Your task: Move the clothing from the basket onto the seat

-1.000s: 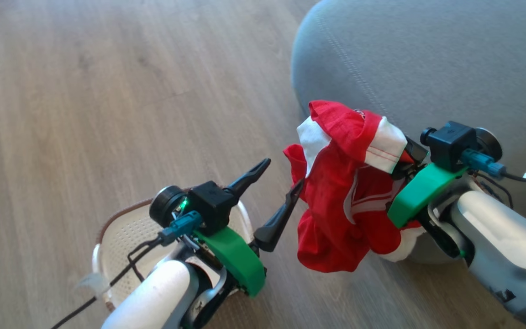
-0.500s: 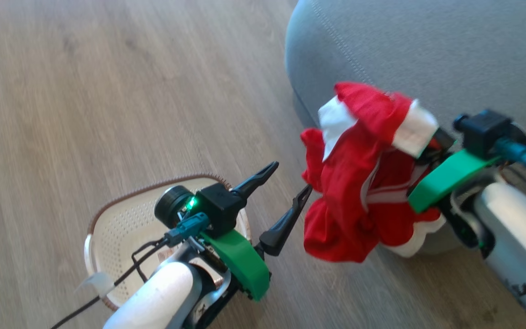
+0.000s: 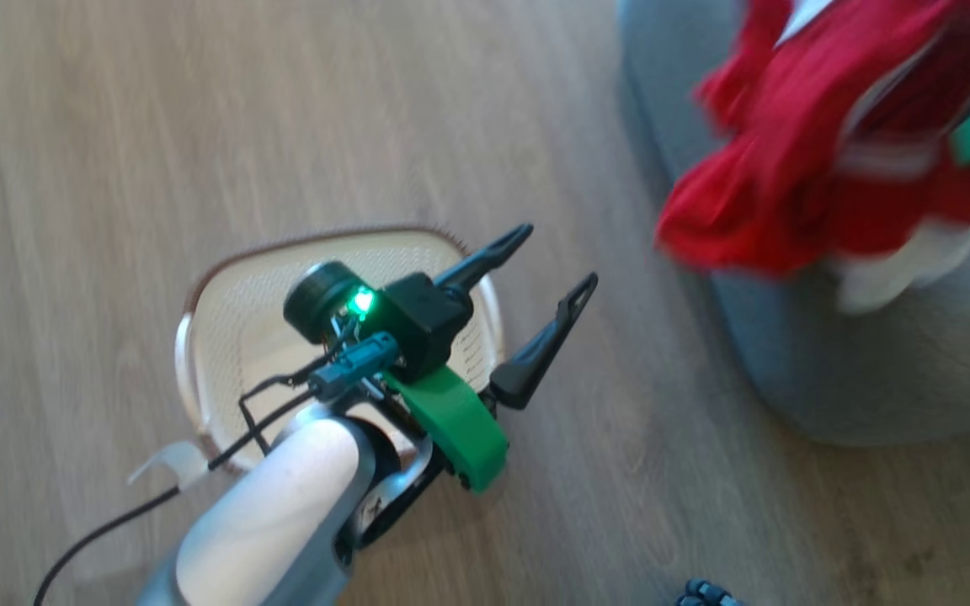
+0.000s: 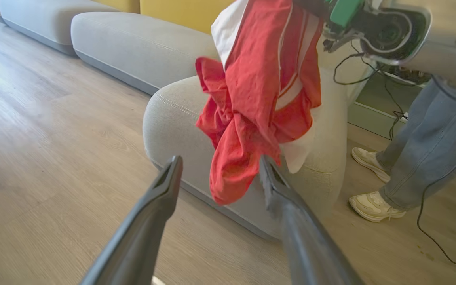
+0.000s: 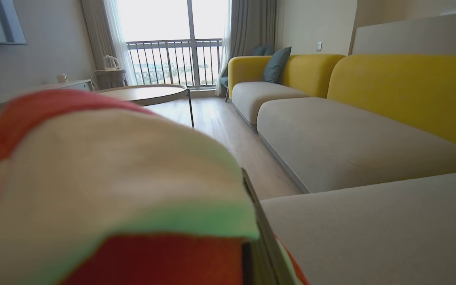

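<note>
The red and white clothing (image 3: 788, 168) hangs bunched from my right gripper (image 4: 311, 8), which is shut on its top; its lower folds dangle in front of the grey seat (image 3: 872, 370) at its rounded corner. In the right wrist view the clothing (image 5: 93, 178) drapes over the fingers and hides them, with the seat (image 5: 370, 221) just below. The cream basket (image 3: 232, 311) sits on the floor under my left wrist. My left gripper (image 3: 559, 252) stands open and holds nothing. Seen from the left wrist, my left gripper (image 4: 220, 162) points at the clothing (image 4: 259, 87).
A person in jeans (image 4: 430, 150) and pale shoes (image 4: 374, 206) stands right of the seat, with cables on the floor. More grey cushions (image 5: 350, 138) with yellow backs (image 5: 406, 87) run behind. A round table (image 5: 149, 93) stands further off on the wooden floor (image 3: 157, 126).
My right gripper has carried the clothing to the right, at about the same height. The head camera has shifted. My left gripper stays open by the basket.
</note>
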